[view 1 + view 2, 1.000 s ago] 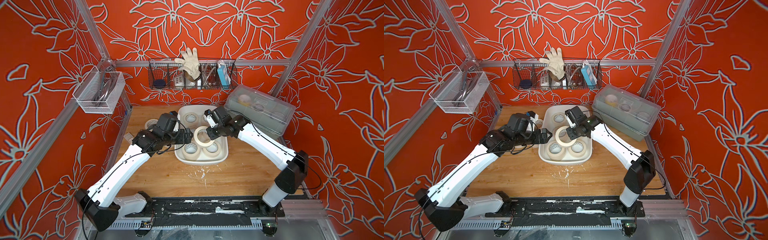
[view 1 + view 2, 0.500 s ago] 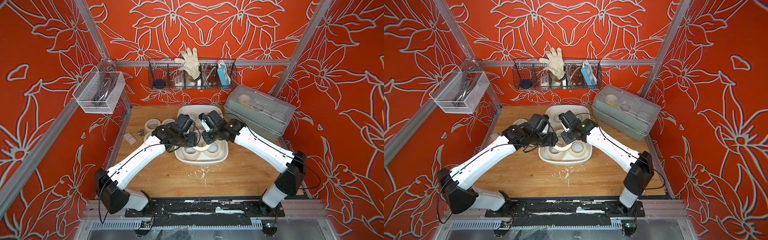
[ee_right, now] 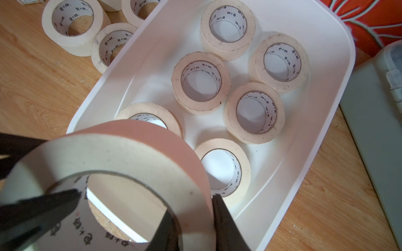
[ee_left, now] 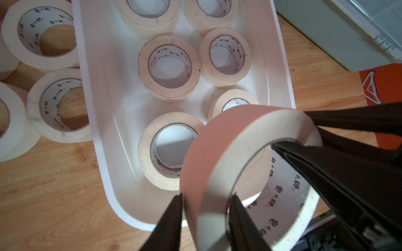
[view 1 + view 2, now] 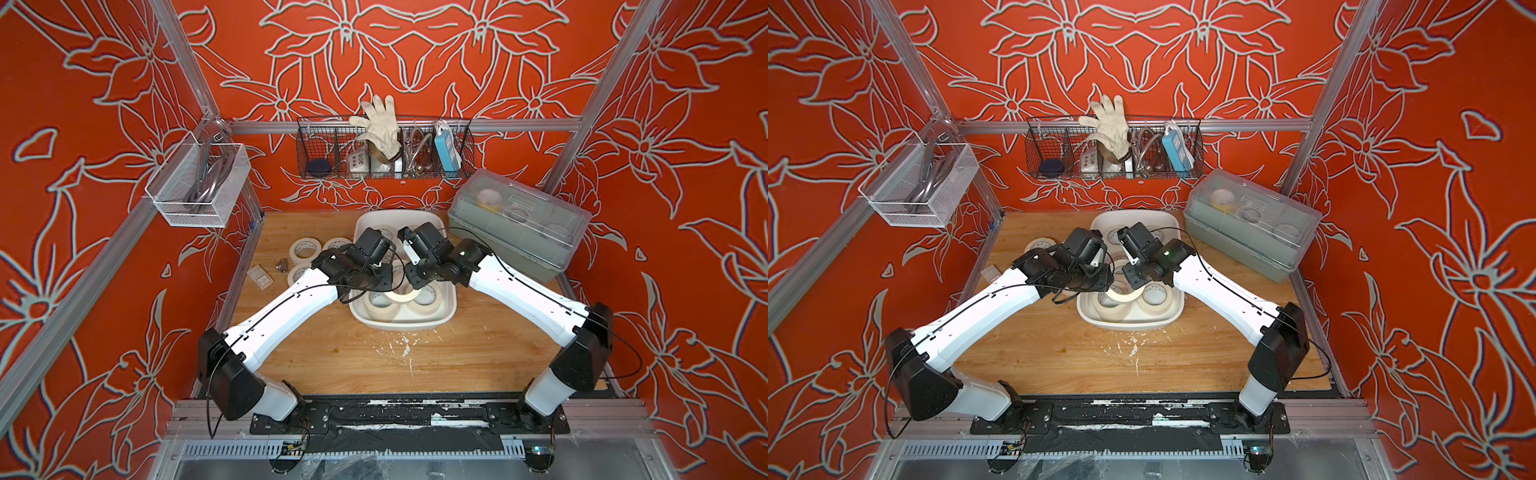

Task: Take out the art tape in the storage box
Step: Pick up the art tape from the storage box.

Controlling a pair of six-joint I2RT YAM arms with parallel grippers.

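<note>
Now, your right gripper clamps and your left gripper [image 4: 206,196] is closing on the wall of one cream masking-tape roll [image 4: 217,141], held over the glossy white plastic storage box [image 4: 104,87].

Top views look down; wrists share storage box [image 4: 102,76].

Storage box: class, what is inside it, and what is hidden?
Six art tape rolls lie flat inside the storage box. A seventh roll, pinched by right hand, with left hand still closing on it, hangs above its near end, hiding parts of rolls and floor beneath.
</note>
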